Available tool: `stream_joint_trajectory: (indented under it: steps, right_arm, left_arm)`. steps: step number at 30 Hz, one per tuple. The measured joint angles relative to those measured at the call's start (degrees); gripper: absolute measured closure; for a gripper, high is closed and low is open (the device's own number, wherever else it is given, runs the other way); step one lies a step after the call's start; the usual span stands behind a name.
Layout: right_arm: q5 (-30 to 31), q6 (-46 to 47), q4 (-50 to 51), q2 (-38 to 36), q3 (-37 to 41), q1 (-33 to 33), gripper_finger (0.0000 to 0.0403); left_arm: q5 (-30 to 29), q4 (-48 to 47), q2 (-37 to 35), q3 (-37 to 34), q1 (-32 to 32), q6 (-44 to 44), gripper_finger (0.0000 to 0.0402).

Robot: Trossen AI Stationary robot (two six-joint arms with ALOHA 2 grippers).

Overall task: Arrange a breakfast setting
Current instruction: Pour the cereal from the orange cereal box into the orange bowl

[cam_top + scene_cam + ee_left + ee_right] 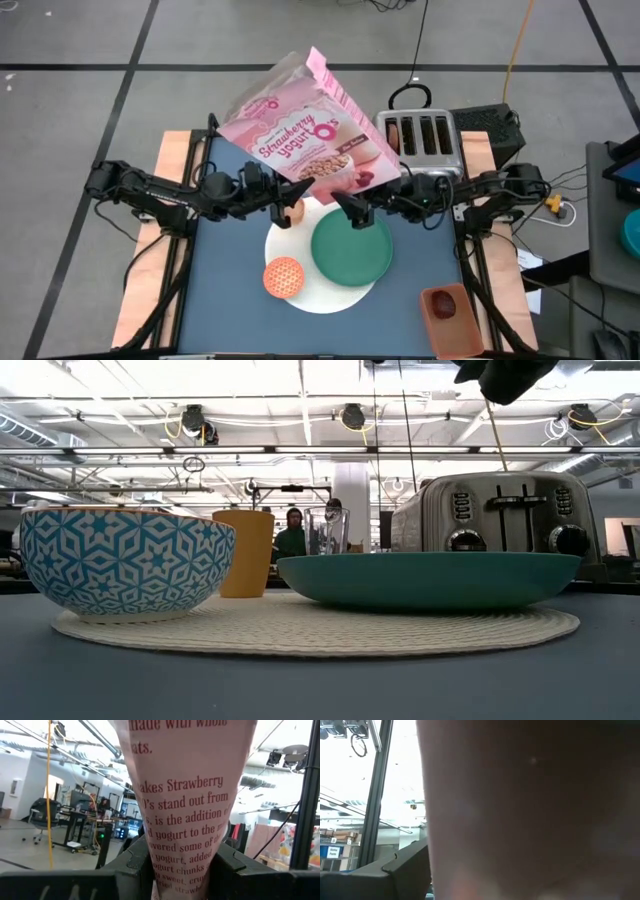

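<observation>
High view: both arms reach inward over the back-centre of the bench, the left alone holding up one pink strawberry-yogurt cereal bag (308, 128), tilted. Left pincer (283, 205) sits under the bag's lower left corner, right pincer (352, 210) under its lower right. On the blue-grey bench (225, 300): one large white round woven disc (330, 292), w/ one green round plate (351, 249) on its right part and one small orange-inside bowl (283, 276) at its left edge. One silver four-slot toaster (420, 140) stands back right. One orange square tray (452, 318) at front right carries one dark red fruit (443, 304). Grey floor w/ black tape lines and cables around.

Low view: bowl's outside is blue-and-white patterned; one orange cup (246, 552) and one clear glass (327, 530) stand behind the disc. Workshop behind, ceiling lights, one person far off.

Left wrist view: left pincer closed tight on the bag's lower edge, printed text facing the camera; room w/ desks and chairs beyond.

Right wrist view: bag fills nearly all the view; one dark finger (405, 870) lies against it, grip state can't be told.
</observation>
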State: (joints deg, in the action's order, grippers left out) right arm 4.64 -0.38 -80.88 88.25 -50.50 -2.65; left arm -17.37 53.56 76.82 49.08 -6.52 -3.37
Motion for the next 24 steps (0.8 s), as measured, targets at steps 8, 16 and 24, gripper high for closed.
stream_joint_trajectory:
  steps: [8,16,24]
  right_arm:
    - [0.2,-0.2,0.0,0.0,0.0,0.0,0.0033]
    - [0.4,-0.4,0.0,0.0,0.0,0.0,0.0103]
    - [0.3,-0.3,0.1,0.0,0.0,0.0,0.0176]
  left_arm:
    - [-0.1,-2.7,0.0,0.0,0.0,0.3,0.0277]
    - [-0.1,-3.0,0.0,0.0,0.0,0.4,0.0277]
    - [-0.1,-3.1,0.1,0.0,0.0,1.8,0.0277]
